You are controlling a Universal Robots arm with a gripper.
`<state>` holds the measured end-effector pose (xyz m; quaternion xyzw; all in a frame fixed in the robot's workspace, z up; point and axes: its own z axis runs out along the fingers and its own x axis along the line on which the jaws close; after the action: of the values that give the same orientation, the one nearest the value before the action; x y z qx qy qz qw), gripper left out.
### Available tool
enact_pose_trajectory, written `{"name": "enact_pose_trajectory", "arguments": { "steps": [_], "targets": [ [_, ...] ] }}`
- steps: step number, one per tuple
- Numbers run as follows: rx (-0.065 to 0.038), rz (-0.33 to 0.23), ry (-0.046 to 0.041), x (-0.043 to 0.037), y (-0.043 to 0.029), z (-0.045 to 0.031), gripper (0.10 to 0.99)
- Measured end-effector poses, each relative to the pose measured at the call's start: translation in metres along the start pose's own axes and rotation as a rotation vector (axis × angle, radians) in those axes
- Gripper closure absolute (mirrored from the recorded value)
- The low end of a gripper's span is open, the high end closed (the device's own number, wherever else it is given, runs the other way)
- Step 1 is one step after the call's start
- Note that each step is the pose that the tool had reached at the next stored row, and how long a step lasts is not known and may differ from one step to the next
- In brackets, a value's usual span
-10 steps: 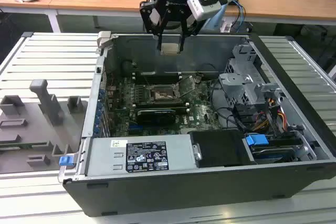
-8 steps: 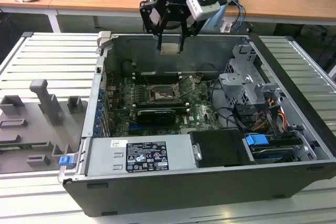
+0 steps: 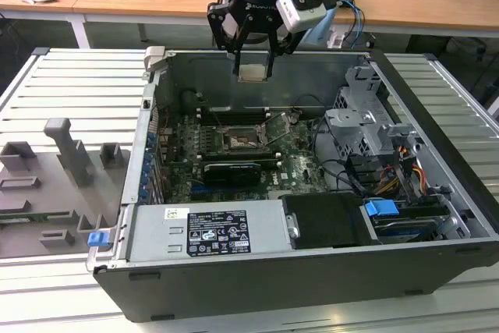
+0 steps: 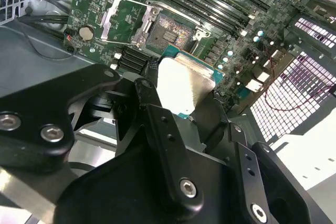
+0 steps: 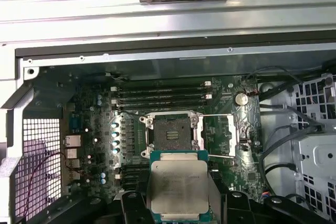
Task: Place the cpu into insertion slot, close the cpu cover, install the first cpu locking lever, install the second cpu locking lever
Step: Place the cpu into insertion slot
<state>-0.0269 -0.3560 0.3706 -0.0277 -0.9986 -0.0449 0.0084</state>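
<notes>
My gripper hangs over the inside of the open computer case, shut on the cpu, a small pale silvery square held flat between the fingers. In both wrist views the cpu hovers well above the motherboard, close to the insertion slot. The slot lies open, its contact field bare. The cpu cover, a thin metal frame, is swung back beside the slot.
Memory slots run along one side of the socket. A power supply box and a drive cage with cables stand inside the case. Grey fixtures sit on the ribbed table at the exterior view's left.
</notes>
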Motion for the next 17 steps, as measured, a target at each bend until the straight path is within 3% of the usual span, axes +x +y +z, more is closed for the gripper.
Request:
{"name": "enact_pose_trajectory", "arguments": {
  "steps": [17],
  "targets": [
    [-0.001,0.042,-0.0038,0.0,0.0,0.0002,0.561]
  ]
}}
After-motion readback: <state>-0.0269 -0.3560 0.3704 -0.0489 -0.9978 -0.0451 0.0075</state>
